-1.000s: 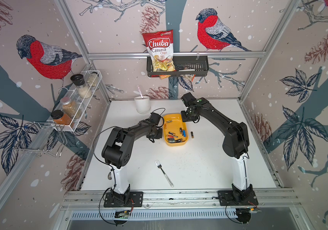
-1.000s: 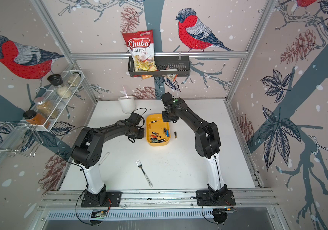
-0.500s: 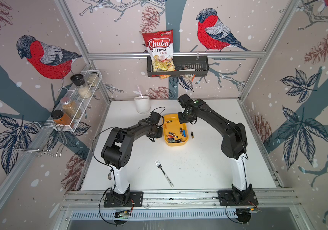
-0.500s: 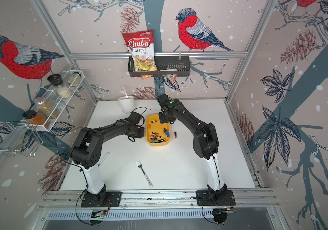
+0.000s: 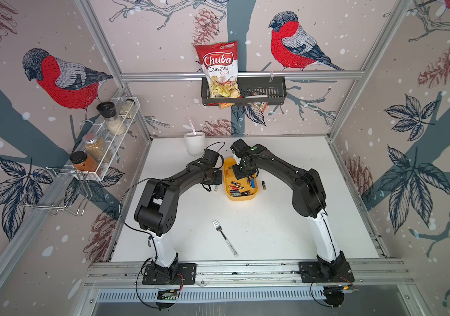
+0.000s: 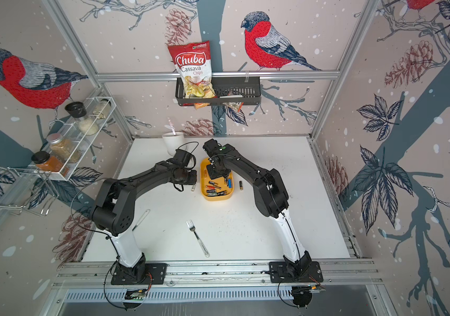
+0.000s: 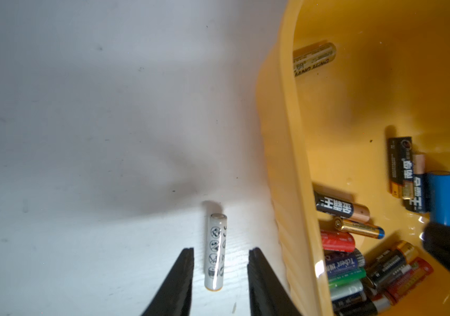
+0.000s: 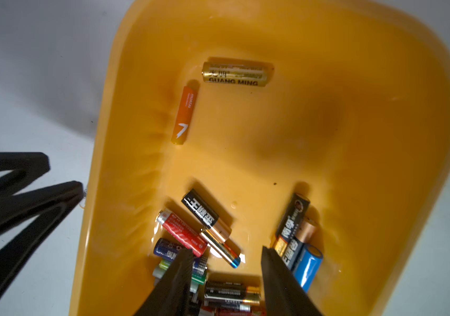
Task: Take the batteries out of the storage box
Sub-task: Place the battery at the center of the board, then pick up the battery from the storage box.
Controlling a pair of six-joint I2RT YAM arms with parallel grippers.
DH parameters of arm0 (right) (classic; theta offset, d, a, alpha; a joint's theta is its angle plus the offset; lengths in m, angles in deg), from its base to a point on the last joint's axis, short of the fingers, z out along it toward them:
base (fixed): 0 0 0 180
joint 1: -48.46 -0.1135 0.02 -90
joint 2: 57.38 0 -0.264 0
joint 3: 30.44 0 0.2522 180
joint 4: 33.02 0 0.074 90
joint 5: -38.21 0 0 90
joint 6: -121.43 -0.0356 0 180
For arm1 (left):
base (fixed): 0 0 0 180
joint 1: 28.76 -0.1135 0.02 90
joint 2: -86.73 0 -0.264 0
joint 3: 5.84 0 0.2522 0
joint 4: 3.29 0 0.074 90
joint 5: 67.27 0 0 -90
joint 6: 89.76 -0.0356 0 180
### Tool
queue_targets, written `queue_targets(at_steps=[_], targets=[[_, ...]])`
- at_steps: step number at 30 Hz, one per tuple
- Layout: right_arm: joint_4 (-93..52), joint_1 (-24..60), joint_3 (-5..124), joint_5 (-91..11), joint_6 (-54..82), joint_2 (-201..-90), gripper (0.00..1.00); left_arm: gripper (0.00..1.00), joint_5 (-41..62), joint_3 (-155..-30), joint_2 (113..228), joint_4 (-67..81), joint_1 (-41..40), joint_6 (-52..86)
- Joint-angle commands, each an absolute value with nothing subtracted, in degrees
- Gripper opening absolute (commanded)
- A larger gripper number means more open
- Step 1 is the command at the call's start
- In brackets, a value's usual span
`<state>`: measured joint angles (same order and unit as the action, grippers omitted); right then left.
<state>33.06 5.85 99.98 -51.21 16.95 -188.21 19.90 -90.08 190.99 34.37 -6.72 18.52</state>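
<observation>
- Batteries (image 8: 204, 213) — black, red, blue, green, gold cylinders, mostly heaped at the 6 o'clock end of the storage box (image 5: 241, 198), two loose toward 12.
- Storage box: shallow yellow tray, sits on the table (image 5: 273, 232) toward 12 o'clock.
- White battery (image 7: 215, 251) out at box's 9 o'clock, another battery (image 5: 263, 185) at 3.
- Left gripper (image 7: 221, 249): jaws apart astride the white one, not touching; lift straight.
- Right gripper (image 8: 226, 249): jaws spread, empty, over heap — close across one top battery.
</observation>
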Motion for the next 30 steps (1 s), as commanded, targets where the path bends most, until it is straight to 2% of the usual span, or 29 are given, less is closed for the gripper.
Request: queue_targets(at_steps=[1,18,30], targets=[[31.4,5.3,99.7,-50.0,18.0,-189.5,0.47,0.39,20.0,-89.2,189.6,34.8,-7.6,19.5],[30.0,5.0,99.6,-49.2,18.8,-193.6,0.45,0.39,19.5,-87.7,188.3,34.8,-8.4,19.8],[29.6,5.1,99.6,-49.5,18.2,-194.7,0.40,0.39,19.6,-87.6,188.1,35.0,-8.4,19.8]])
